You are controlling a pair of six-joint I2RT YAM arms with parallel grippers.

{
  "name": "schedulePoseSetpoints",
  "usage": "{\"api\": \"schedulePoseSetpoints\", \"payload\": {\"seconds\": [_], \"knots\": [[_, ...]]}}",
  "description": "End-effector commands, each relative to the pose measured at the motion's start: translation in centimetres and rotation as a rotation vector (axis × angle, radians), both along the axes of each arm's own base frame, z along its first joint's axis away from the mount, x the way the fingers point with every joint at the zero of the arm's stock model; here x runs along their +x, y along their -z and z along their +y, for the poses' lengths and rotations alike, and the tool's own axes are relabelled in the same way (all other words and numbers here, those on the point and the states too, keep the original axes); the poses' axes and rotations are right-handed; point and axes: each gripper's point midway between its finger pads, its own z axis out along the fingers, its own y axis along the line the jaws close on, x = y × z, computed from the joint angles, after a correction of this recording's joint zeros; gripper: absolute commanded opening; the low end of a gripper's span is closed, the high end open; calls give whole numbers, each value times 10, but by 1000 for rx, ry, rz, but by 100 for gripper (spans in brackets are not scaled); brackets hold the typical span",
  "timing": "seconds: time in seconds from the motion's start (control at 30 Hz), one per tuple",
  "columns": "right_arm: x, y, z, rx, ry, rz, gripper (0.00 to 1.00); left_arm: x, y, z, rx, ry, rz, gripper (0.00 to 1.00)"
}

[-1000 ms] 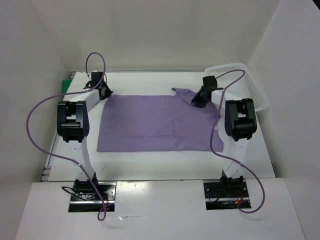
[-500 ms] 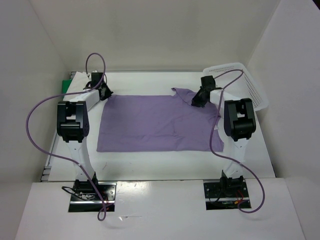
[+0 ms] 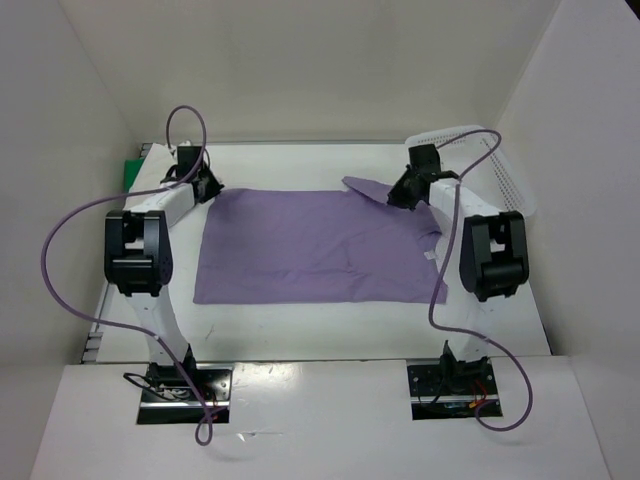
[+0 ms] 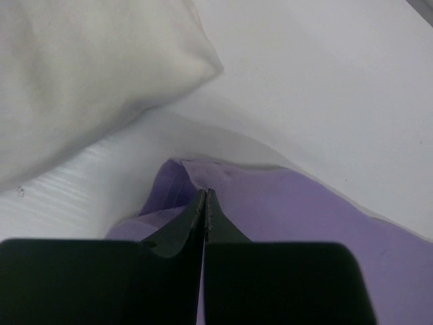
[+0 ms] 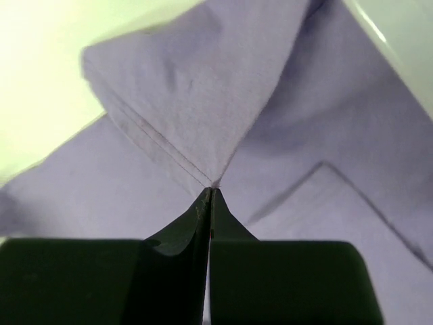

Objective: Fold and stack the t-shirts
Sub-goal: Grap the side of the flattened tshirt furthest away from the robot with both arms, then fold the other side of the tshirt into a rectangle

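The lavender t-shirt lies spread flat across the middle of the table. My left gripper is at its far left corner, shut on the cloth edge, which puckers up around the tips. My right gripper is at the far right sleeve, shut on a pinched fold of it. The white t-shirt lies bunched just beyond the left gripper. A sliver of the green t-shirt shows at the table's far left edge.
A white mesh basket stands at the far right corner, just behind the right arm. White walls close in the table on the back and sides. Purple cables loop off both arms.
The right gripper has gone from open to shut on the sleeve and shifted slightly toward the back. Both arms' elbows have shifted. The left gripper stayed shut at its corner.
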Motion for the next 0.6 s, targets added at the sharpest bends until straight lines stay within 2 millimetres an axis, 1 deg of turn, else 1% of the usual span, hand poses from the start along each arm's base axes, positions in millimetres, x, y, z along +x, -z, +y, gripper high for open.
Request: {"api": "schedulePoseSetpoints", "payload": {"seconds": [0.0, 0.03, 0.07, 0.1, 0.13, 0.17, 0.2, 0.23, 0.27, 0.3, 0.33, 0.37, 0.4, 0.43, 0.47, 0.5, 0.53, 0.57], "knots": [[-15, -54, -3, 12, -19, -106, 0, -4, -48, 2, -3, -10, -108, 0], [-20, -58, -8, 11, -10, -106, 0, -7, -52, 2, -3, -10, -113, 0], [-30, -55, -7, 17, -16, -95, 0, -10, -55, 0, -8, -3, -118, 0], [-36, -70, -6, 30, -24, -125, 0, -17, -63, 0, -8, -3, -130, 0], [-42, -72, -12, 29, -13, -123, 0, -23, -65, -1, -15, -8, -128, 0], [-55, -65, -17, 27, -12, -95, 0, -27, -68, -1, -15, -8, -132, 0], [-62, -67, -22, 26, -3, -90, 0, -33, -81, -3, -20, -1, -158, 0], [-76, -70, -35, 18, 18, -87, 0, -44, -74, 3, -20, -13, -133, 0], [-84, -71, -43, 17, 38, -84, 0, -49, -73, 8, -30, -34, -131, 0], [-94, -87, -47, 31, 32, -118, 0, -57, -81, 7, -58, -29, -142, 0], [-103, -90, -54, 37, 48, -121, 0, -64, -80, 16, -57, -49, -141, 0], [-119, -82, -69, 26, 80, -87, 0, -77, -69, 15, -59, -50, -103, 0], [-128, -85, -73, 23, 78, -87, 0, -87, -77, 23, -58, -69, -114, 0], [-143, -89, -82, 24, 96, -98, 0, -96, -76, 33, -49, -87, -107, 0], [-157, -85, -83, 33, 103, -65, 0, -104, -86, 37, -46, -99, -127, 0], [-165, -84, -84, 33, 97, -55, 0, -117, -75, 40, -40, -104, -98, 0], [-177, -82, -80, 38, 81, -49, 0, -126, -73, 43, -34, -109, -83, 0], [-188, -76, -82, 41, 92, -13, 0, -134, -75, 44, -25, -120, -84, 0]]}}
